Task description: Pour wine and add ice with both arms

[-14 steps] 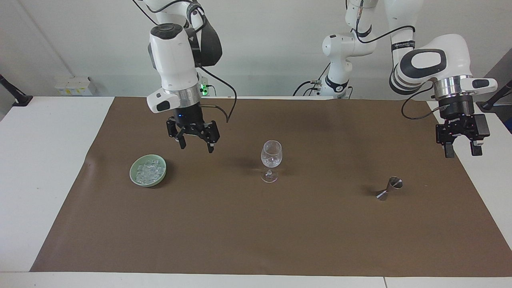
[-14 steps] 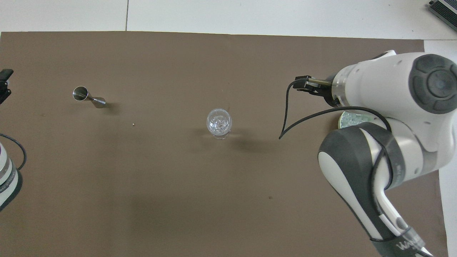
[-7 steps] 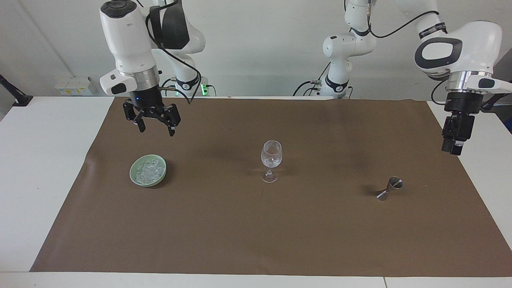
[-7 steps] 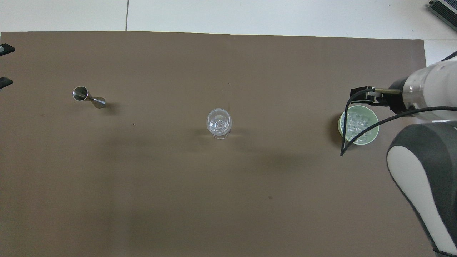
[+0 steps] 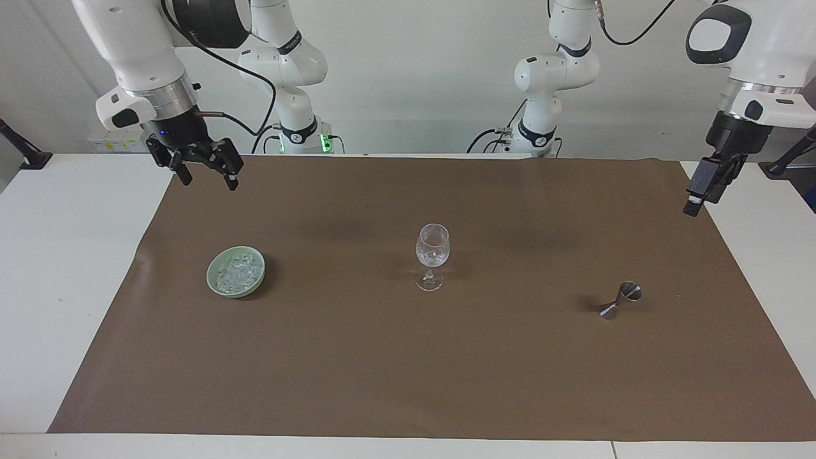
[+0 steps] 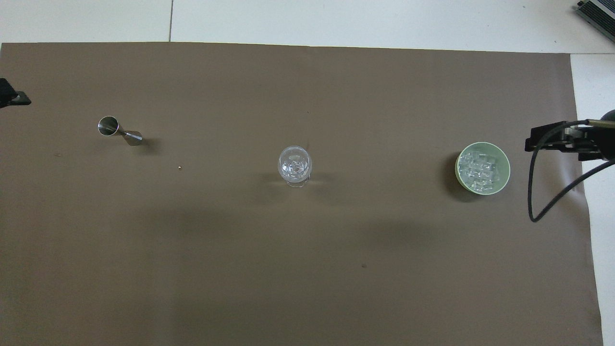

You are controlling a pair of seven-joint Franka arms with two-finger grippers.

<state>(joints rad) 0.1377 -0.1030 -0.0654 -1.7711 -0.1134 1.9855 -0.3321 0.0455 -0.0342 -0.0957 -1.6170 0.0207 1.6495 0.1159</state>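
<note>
Both arms have pulled up since a second ago: the right gripper (image 5: 203, 173) has gone from hovering between bowl and glass to the brown mat's (image 5: 408, 382) corner at its own end, and the left gripper (image 5: 699, 194) has lifted and turned edge-on over the mat's edge at the left arm's end.

Right gripper: fingers (image 5: 231, 180) spread wide, holding nothing. Left gripper: seen side-on, so the gap isn't readable from the view itself; it reads as fully open, nothing in it. Overhead view only catches a black tip of the left one, but much of the right one, at the frame edges.

Ice (image 5: 238, 272) sits piled in the pale green bowl (image 5: 218, 291) on the mat, toward the right arm's end. Stemmed glass (image 5: 432, 253) stands upright mid-mat, with more ice (image 6: 294, 166) visible in its bowl from above. Steel jigger (image 5: 621, 300) stands toward the left arm's end, well apart from the glass. Mat covers most of the white surface (image 5: 64, 268).
</note>
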